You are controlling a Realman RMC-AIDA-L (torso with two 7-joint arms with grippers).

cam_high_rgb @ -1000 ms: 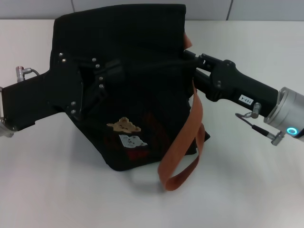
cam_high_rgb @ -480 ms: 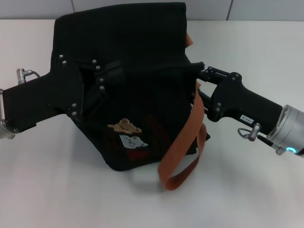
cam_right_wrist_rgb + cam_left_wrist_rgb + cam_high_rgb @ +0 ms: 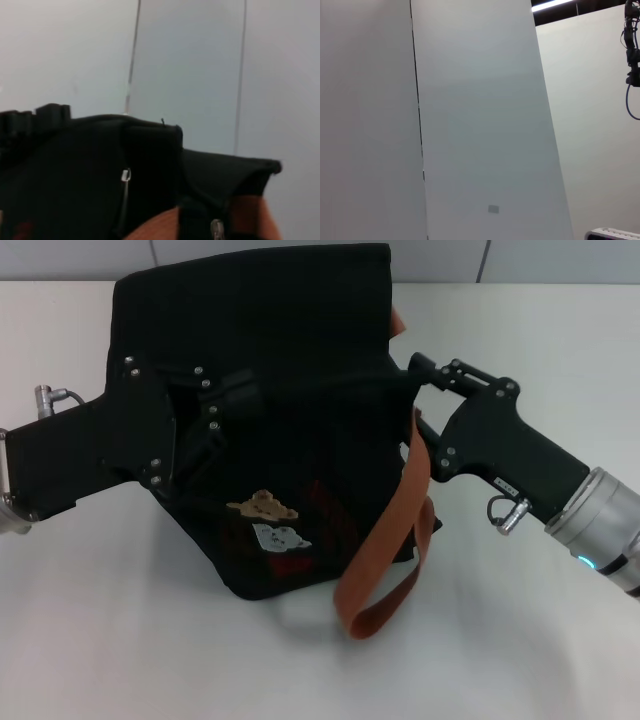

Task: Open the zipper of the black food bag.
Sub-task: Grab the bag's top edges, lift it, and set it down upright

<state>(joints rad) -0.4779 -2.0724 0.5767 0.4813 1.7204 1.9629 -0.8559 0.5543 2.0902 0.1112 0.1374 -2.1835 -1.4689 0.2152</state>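
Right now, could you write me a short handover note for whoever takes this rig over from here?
Left gripper: on the top of the black food bag, at its left side; fingers closed on the bag.
Right gripper: at the bag's right top edge, beside the orange strap; finger state not visible.
The bag stands on the white table, bear patches facing the camera.
The right wrist view shows a silver pull tab on the bag; which zipper it belongs to is unclear.
Done: both arms at the bag.
Left: whether the zipper is open is not visible, so check it first.
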